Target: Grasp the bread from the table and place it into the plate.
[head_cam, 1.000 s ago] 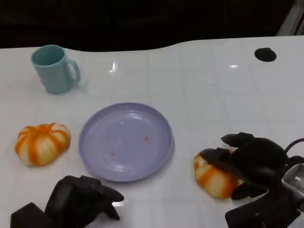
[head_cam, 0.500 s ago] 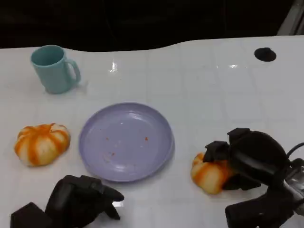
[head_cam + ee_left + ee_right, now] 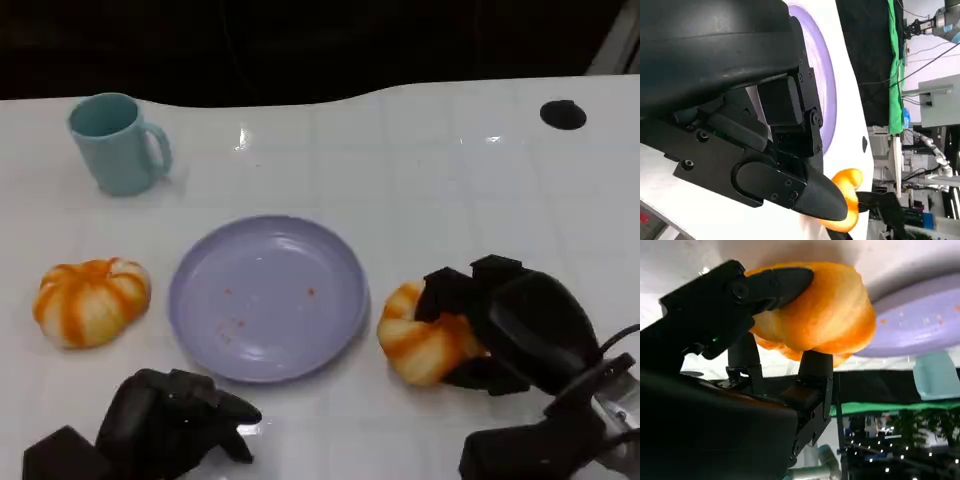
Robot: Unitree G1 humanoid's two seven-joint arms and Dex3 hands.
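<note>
Bread is sitting in the right hand, whose fingers are clamping it from both sides, just beside the plate rim and toward the table's near right edge. Grasping seems done; carrying over the plate and releasing is remaining. Whether the bread is lifting off the table is hard to tell. The left hand is resting near the front edge, fingers curled, holding nothing.

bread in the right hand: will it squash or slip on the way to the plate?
Probably soft: the bread is a puffy lobed bun, so the right hand may dent it. Likely light for its size. Slip seems unlikely, since fingers wrap it on opposite sides. The plate is close.
</note>
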